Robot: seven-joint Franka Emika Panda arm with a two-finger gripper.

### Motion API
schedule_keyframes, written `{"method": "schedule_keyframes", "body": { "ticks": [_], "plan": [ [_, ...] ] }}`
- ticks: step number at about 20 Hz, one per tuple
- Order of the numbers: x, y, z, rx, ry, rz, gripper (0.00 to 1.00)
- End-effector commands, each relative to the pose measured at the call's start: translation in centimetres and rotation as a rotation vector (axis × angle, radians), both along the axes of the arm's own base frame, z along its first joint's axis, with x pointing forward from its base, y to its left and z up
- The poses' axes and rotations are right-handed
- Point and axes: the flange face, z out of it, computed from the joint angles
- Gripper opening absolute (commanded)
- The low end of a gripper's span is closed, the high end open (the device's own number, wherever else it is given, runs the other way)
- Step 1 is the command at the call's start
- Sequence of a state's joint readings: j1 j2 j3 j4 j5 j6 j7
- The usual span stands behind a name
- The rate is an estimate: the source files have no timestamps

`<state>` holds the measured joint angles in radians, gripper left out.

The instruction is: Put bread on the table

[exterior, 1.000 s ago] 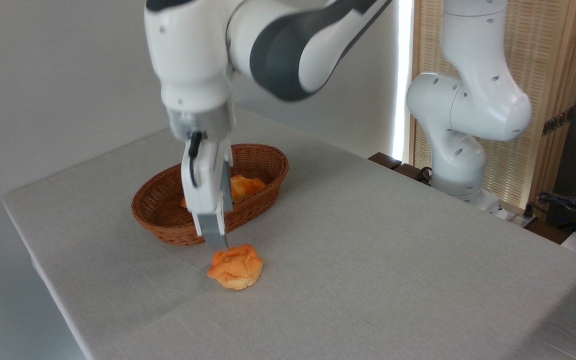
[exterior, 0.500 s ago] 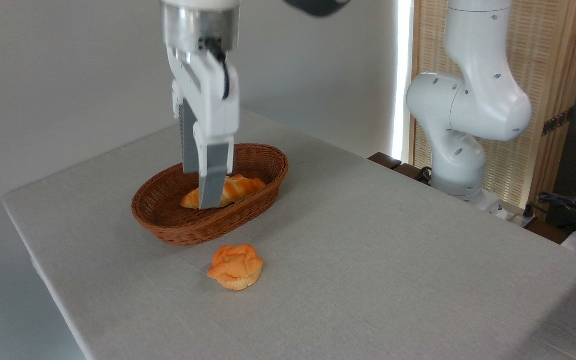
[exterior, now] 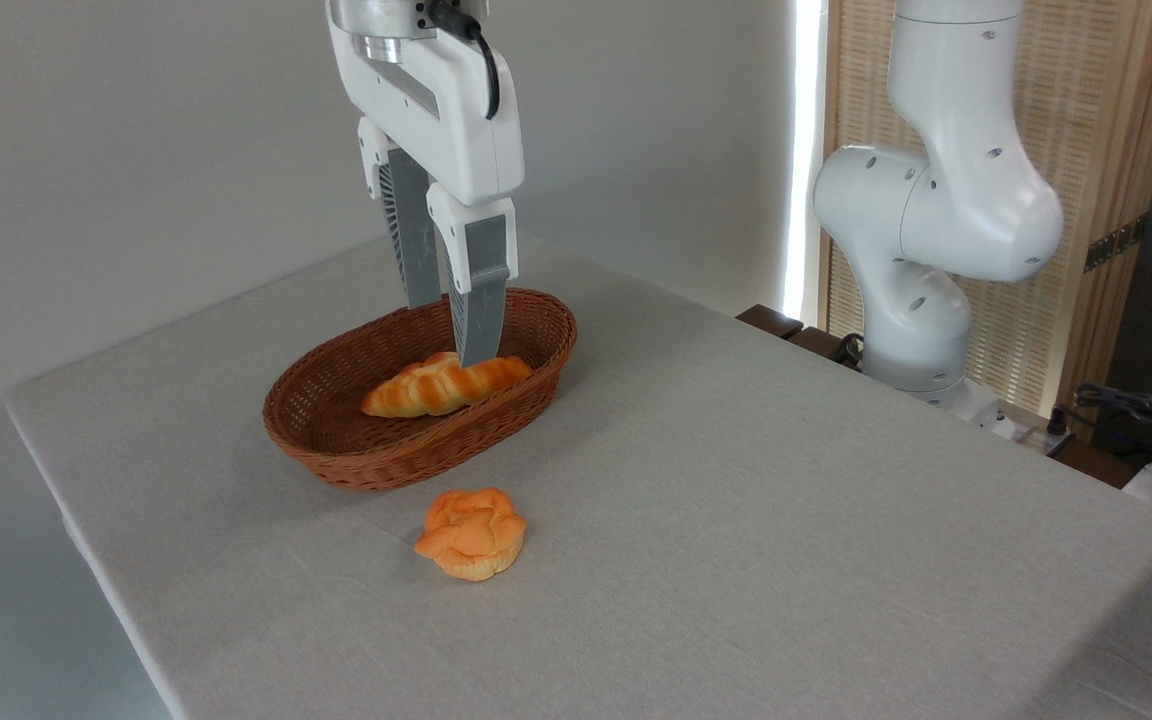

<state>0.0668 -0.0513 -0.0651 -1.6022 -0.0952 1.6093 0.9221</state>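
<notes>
One lumpy orange bread (exterior: 472,533) on cloth-covered table (exterior: 736,480).

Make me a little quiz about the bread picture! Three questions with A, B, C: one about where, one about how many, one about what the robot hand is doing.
1. Where is the round bun?
A. in the basket
B. on the table
C. in the end effector

2. How many breads are there?
A. one
B. two
C. four

3. The end effector is
A. open and empty
B. squeezing the bun
C. lying flat on the cloth

Answers:
1 B: it sits on the table, in front of the basket.
2 B: the bun plus the braided loaf in the basket.
3 A: its fingers are apart, above the basket, with nothing between them.
</notes>
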Motion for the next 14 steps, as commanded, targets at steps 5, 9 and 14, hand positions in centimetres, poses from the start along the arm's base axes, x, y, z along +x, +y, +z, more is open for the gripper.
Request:
{"method": "schedule_keyframes", "body": {
  "ticks": [5,9,14],
  "plan": [
    [0.7,-3.0,-1.0,0.131,0.034,0.061,1.0],
    [0.8,-3.0,-1.3,0.131,0.04,0.061,1.0],
    [0.8,-2.6,-1.3,0.114,0.043,0.062,1.0]
  ]
}}
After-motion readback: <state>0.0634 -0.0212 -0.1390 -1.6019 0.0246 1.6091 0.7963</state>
